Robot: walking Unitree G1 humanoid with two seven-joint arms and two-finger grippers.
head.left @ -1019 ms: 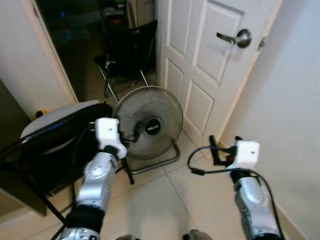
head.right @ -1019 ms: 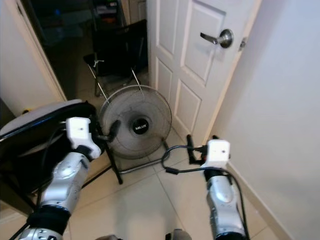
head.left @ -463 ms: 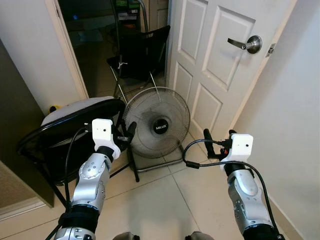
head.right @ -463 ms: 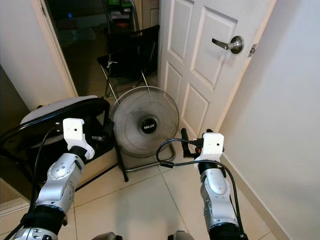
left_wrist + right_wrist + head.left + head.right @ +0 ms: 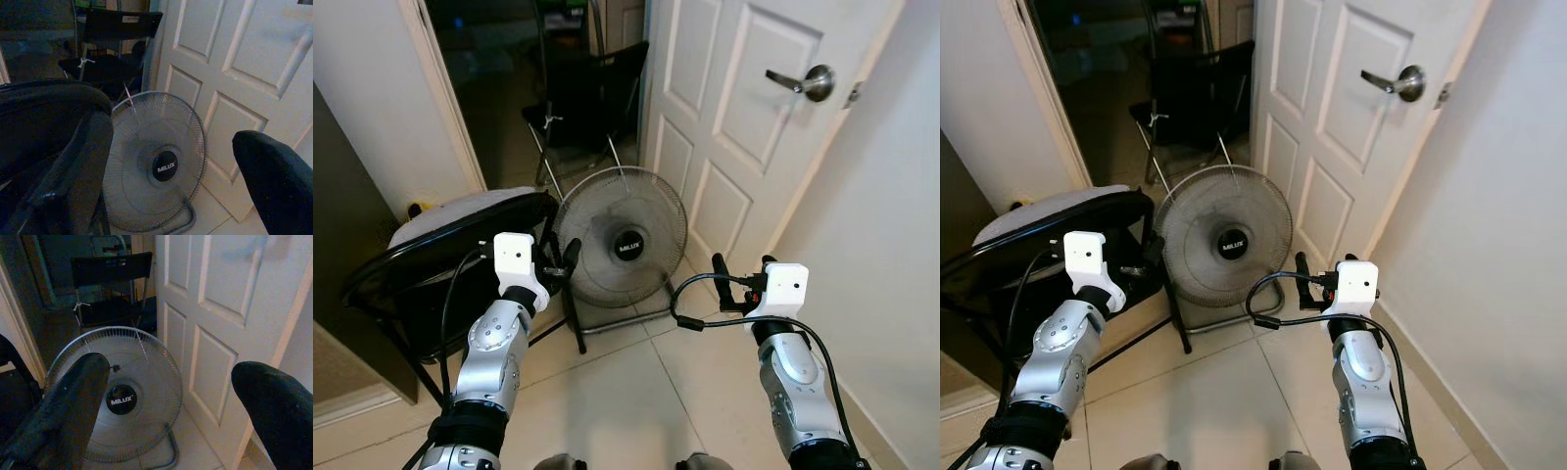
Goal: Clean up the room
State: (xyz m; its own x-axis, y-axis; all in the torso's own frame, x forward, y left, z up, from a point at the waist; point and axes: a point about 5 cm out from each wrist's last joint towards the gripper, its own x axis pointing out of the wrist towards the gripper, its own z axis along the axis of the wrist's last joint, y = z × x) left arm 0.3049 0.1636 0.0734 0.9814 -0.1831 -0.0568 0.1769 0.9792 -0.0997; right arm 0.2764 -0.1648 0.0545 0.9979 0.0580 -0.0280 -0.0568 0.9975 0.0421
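Door [image 5: 744,127]: white panelled, standing open against the right wall; dark room beyond the doorway.
Chairs: black folding chair [image 5: 582,93] in the doorway; another black chair [image 5: 440,269] with pale cushion at the robot's left.
Fan [image 5: 625,240]: round floor fan upright on the tiled floor, between near chair and door.
Left tool [image 5: 558,259]: fingers spread, holding nothing, raised near the fan.
Right tool [image 5: 739,284]: fingers spread, holding nothing.
Progress: no loose clutter visible; cannot judge what is tidied or left.

Round grey fan [image 5: 622,238], upright on floor, beside door
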